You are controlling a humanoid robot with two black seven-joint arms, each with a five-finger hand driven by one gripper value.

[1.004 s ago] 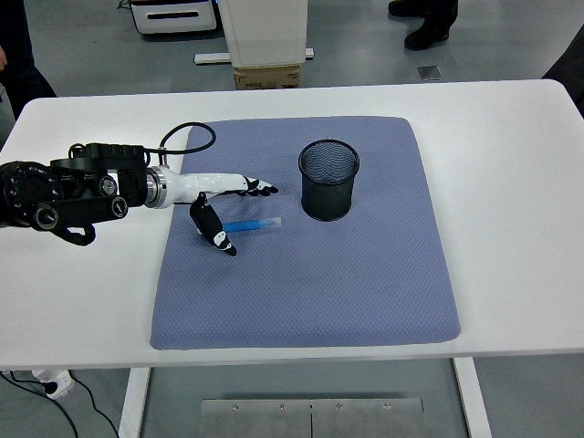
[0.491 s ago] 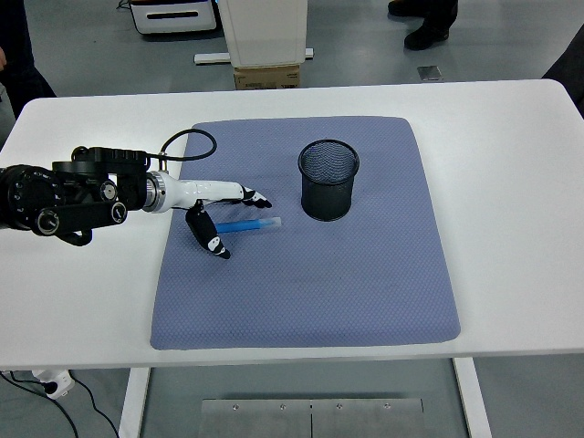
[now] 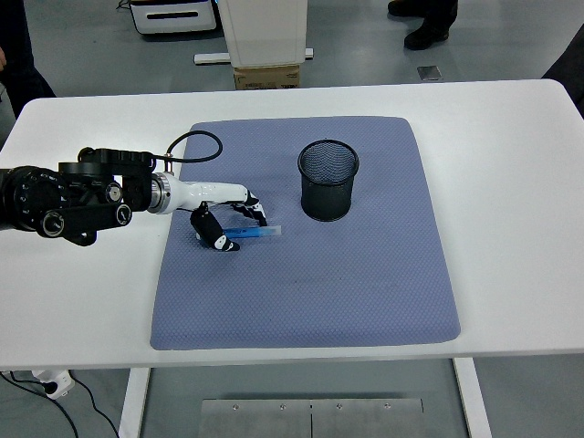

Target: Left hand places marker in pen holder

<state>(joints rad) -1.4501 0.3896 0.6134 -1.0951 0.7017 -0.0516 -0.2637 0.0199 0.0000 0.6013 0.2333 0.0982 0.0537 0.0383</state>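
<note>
A blue marker (image 3: pixel 256 234) lies on the blue-grey mat (image 3: pixel 310 283), left of the mat's middle. My left hand (image 3: pixel 230 224) reaches in from the left. Its white fingers with black tips (image 3: pixel 253 213) curl down at the marker's far side, and the thumb (image 3: pixel 215 239) is on the near side. The marker sits between them, low against the mat. The black mesh pen holder (image 3: pixel 328 180) stands upright on the mat, to the right of the hand and a little farther back. It looks empty. My right arm is out of view.
A black cable loop (image 3: pixel 195 144) rises from my left wrist over the mat's far left corner. Beyond the table's far edge stand a cardboard box (image 3: pixel 266 77) and a white column. A person's shoes (image 3: pixel 427 33) show at the top.
The fingers have curled from stretched out to partly closed around the marker. The marker has shifted slightly toward the near edge.
</note>
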